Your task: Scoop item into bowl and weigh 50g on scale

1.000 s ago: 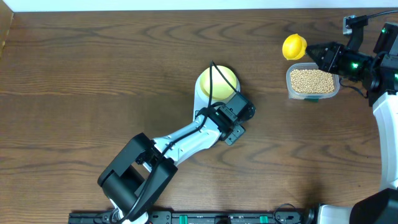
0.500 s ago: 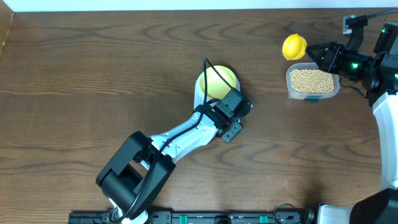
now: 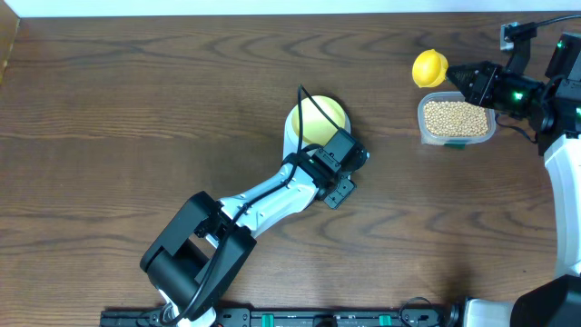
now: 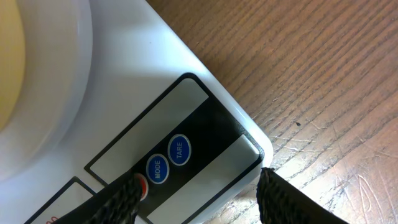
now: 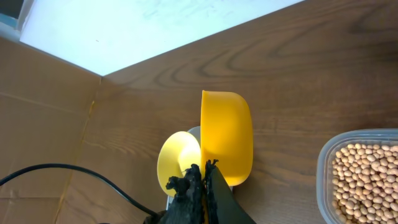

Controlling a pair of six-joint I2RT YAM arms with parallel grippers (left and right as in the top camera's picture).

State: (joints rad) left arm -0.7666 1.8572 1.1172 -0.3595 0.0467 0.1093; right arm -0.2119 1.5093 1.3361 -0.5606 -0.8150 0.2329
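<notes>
Dark wood tabletop with a white strip along the far edge, pretty bare setup. The scale sits mid-table with the bowl on it, and the bowl looks empty to me. The beans are all over in the tub on the right, well apart from the scale.

My read is that this is the zeroing step. The left end effector hovers over the scale's front panel with its fingers apart and nothing between them. One finger sits right by a reddish button, with MODE and TARE just beside it. I can't tell if it's actually touching.

To do this well I'd go straight down with one fingertip, light and short. A sideways shove would slide the scale or jostle the bowl. The buttons are crowded, so one tip should land on one button only. The display should read zero with the bowl on before any beans go in.

Pose-wise, the left arm stretches diagonally from the near-left base up to the scale, wrist over the front corner. The right end effector is clamped on the scoop, which hangs above the table just beside the tub, empty as far as I can see.
</notes>
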